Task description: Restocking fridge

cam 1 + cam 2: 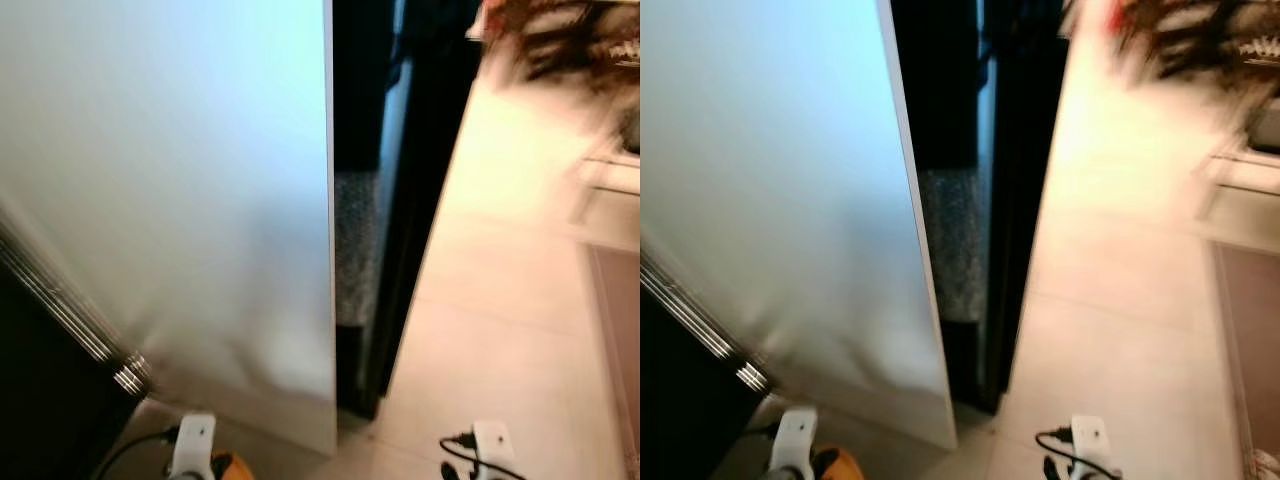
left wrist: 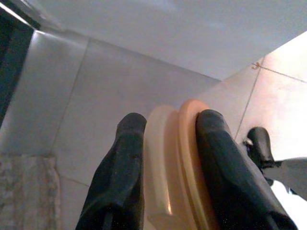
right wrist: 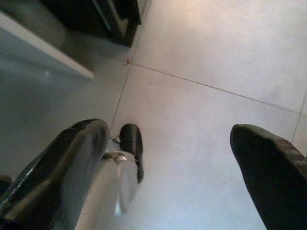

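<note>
From the head camera I looked down at the white fridge door (image 1: 190, 200), which stood open with its broad face toward me. A ribbed metal handle (image 1: 70, 310) ran down its lower left. Past the door's edge the fridge interior (image 1: 375, 200) was dark, and I could make out a frosted, textured panel (image 1: 352, 245) low inside but nothing of the shelves. To the right lay a pale tiled floor (image 1: 500, 300); the far right of the view was blurred, with a mat edge (image 1: 612, 330) and some smeared dark shapes I could not identify.

My left gripper (image 2: 168, 139) was clenched on a pale orange plastic container (image 2: 175, 163), whose stacked rims sat squeezed between the two black fingers (image 2: 120, 167). It hung low over the floor just beside the bottom of the fridge door, and in the head view a sliver of orange (image 1: 228, 467) showed by the left wrist at the bottom edge.

My right gripper (image 3: 168, 158) was spread wide with nothing between its fingers (image 3: 268, 167), hanging over bare floor tiles near the lower corner of the door (image 3: 43, 48). Below it I saw one of the robot's own feet (image 3: 132, 143), dark-toed, on the tiles.
</note>
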Tool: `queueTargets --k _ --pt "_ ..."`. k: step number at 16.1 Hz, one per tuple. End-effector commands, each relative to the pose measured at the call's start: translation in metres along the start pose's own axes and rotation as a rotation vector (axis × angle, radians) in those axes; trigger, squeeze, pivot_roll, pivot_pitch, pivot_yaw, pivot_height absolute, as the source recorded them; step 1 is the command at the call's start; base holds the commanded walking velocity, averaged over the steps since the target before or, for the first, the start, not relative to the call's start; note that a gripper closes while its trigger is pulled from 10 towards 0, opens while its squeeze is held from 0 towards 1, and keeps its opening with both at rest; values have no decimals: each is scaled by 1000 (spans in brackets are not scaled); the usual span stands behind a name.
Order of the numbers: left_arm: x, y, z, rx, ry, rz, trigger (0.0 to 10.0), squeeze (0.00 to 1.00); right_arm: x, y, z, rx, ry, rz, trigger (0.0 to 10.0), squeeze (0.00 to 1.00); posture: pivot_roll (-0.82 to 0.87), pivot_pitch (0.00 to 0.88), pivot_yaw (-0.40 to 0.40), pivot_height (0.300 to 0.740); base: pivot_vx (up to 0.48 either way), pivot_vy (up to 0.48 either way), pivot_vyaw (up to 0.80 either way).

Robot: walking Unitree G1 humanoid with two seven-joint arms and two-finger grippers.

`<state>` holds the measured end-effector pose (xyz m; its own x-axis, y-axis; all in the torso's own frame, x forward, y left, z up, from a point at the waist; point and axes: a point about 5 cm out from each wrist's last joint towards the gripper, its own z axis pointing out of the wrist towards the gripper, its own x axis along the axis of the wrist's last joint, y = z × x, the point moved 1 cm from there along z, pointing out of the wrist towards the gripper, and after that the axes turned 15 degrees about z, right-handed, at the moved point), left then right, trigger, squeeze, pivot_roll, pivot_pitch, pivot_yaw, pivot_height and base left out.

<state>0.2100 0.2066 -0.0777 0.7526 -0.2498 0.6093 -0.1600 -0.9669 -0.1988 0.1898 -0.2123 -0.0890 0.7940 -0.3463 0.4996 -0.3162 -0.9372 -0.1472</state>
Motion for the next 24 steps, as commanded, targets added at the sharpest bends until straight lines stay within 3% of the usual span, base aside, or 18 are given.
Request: queueTargets --k 1,4,6,8,9,10,14,15,16,17,19,21,22,23,24 --pt "-10 -2 -2 0 -35 10 10000 0 -2 0 0 -7 9 19 10000 0 -45 0 85 740 0 0 0" --pt "-20 -2 -4 11 -59 7 10000 0 -5 1 -2 -78 145 87 10000 0 -65 0 85 740 0 0 0" --pt "-21 -2 -5 13 -62 5 10000 0 -5 2 -3 -86 164 113 10000 0 -69 0 85 740 0 0 0" --pt "-25 1 -6 26 -73 -20 10000 0 -2 15 -9 -162 300 188 10000 0 -94 0 58 740 0 0 0" --pt "-26 3 -6 30 -75 -25 10000 0 3 28 -15 -170 369 223 10000 0 -91 0 52 740 0 0 0" --pt "-27 5 -6 35 -76 -40 10000 0 24 46 -26 -172 523 244 10000 0 -76 0 31 740 0 0 0" --pt "-29 12 -6 50 -77 -80 10000 0 58 50 -45 -158 757 214 10000 0 -62 0 -10 740 0 0 0" --pt "-30 13 -7 52 -78 -88 10000 0 67 46 -50 -135 804 171 10000 0 -61 0 -17 740 0 0 0" --pt "-31 15 -7 55 -82 -93 10000 0 86 26 -61 -58 902 54 10000 0 -58 0 -21 740 0 0 0" --pt "-31 15 -7 56 -84 -92 10000 0 91 18 -65 -30 932 18 10000 0 -58 0 -21 740 0 0 0" --pt "-31 14 -7 62 -84 -95 10000 0 113 -14 -73 94 986 -48 10000 0 -72 0 -18 740 0 0 0" --pt "-30 13 -7 60 -83 -80 10000 0 142 -70 -81 305 1016 -128 10000 0 -75 0 -10 740 0 0 0" --pt "-30 13 -7 60 -83 -77 10000 0 146 -83 -82 342 1014 -125 10000 0 -75 0 -10 740 0 0 0" --pt "-30 12 -7 62 -82 -76 10000 0 144 -109 -83 443 984 -113 10000 0 -75 0 -6 740 0 0 0" --pt "-31 12 -7 62 -81 -74 10000 0 142 -124 -85 481 966 -123 10000 0 -75 0 -6 740 0 0 0"
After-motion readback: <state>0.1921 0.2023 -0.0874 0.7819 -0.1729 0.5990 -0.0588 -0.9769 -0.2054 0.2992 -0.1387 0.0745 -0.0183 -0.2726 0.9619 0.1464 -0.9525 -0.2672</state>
